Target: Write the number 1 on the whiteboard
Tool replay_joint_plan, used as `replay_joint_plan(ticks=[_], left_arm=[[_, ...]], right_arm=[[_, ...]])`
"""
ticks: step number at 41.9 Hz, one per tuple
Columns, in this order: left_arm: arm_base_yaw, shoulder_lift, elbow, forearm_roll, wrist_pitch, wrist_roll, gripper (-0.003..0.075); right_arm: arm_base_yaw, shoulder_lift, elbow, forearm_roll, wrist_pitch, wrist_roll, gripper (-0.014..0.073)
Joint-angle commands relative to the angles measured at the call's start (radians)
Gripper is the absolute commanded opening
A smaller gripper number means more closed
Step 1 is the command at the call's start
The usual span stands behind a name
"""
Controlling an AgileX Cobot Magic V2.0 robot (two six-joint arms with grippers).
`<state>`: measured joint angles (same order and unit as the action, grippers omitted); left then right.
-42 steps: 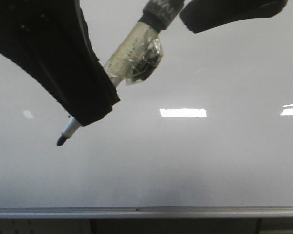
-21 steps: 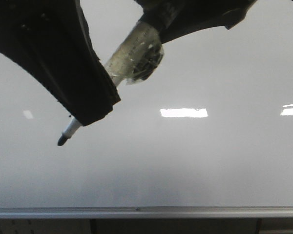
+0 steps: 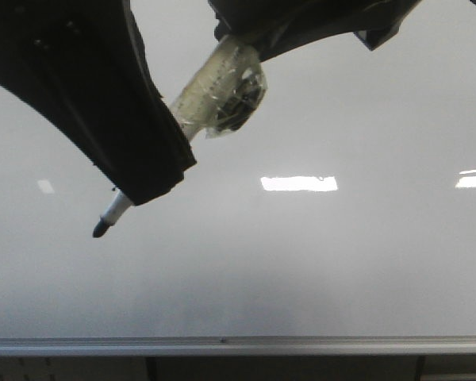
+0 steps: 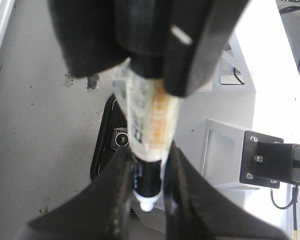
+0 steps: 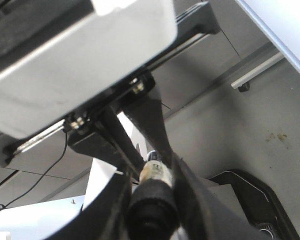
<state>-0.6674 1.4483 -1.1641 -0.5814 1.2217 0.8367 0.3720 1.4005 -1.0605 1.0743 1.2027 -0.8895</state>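
Observation:
The whiteboard [image 3: 301, 262] fills the front view, with its silver rail [image 3: 222, 345] along the bottom. No black stroke of the number 1 shows on it. My left gripper [image 3: 147, 186] is shut on a taped marker [image 3: 214, 83]. The marker's dark tip [image 3: 101, 228] points down-left, in front of the board. In the left wrist view my left gripper [image 4: 147, 200] pinches the marker [image 4: 147, 115] near its tip. My right gripper [image 3: 246, 32] is shut on the marker's black rear end. The right wrist view shows my right gripper [image 5: 152, 185] round that end [image 5: 152, 210].
Bright rectangular light reflections [image 3: 298, 183] lie on the board at mid-height and at the right edge. The grey floor [image 4: 35, 140] and a white robot base [image 4: 230, 150] show beneath in the left wrist view. A corner of the board [image 5: 290, 30] shows in the right wrist view.
My right gripper has moved left from the upper right and come down over the marker's rear end. My left gripper and the marker tip have stayed in place.

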Motion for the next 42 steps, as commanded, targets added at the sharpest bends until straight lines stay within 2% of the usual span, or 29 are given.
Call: replay_joint_plan(ticks=[1, 6, 9, 12, 15, 18, 21, 27, 30, 36, 42], left_arm=[[-0.004, -0.035, -0.032, -0.043, -0.008, 0.000, 0.0148], [-0.004, -0.035, -0.032, -0.010, -0.044, -0.009, 0.0410], [-0.001, -0.035, -0.032, 0.010, -0.072, -0.013, 0.0542], [0.004, -0.039, -0.033, 0.037, -0.099, -0.039, 0.0578], [0.026, -0.042, -0.035, 0.072, -0.114, -0.065, 0.0545], [0.063, -0.048, -0.041, 0.094, -0.116, -0.088, 0.0475], [0.113, -0.060, -0.044, 0.107, -0.116, -0.107, 0.0369], [0.239, -0.095, -0.047, 0.100, -0.113, -0.116, 0.0091], [0.296, -0.113, -0.047, 0.100, -0.116, -0.135, -0.0018], [0.415, -0.162, -0.047, 0.128, -0.182, -0.269, -0.0020], [0.493, -0.256, -0.025, 0.351, -0.323, -0.513, -0.0020]], right_arm=[[0.001, -0.025, -0.031, 0.061, 0.127, -0.014, -0.0069], [0.000, -0.025, -0.032, 0.039, 0.094, -0.014, -0.0069], [0.000, -0.025, -0.032, 0.013, 0.059, -0.002, -0.0069], [0.000, -0.027, -0.032, -0.010, 0.020, 0.010, -0.0068], [-0.001, -0.032, -0.032, -0.045, -0.043, 0.028, -0.0064], [-0.005, -0.044, -0.032, -0.091, -0.125, 0.063, -0.0061], [-0.014, -0.066, -0.032, -0.135, -0.222, 0.113, -0.0061], [-0.044, -0.129, -0.031, -0.225, -0.406, 0.221, -0.0061], [-0.057, -0.163, -0.028, -0.265, -0.466, 0.264, -0.0061], [-0.083, -0.252, 0.003, -0.348, -0.598, 0.351, -0.0061], [-0.085, -0.364, 0.095, -0.395, -0.772, 0.398, -0.0061]])
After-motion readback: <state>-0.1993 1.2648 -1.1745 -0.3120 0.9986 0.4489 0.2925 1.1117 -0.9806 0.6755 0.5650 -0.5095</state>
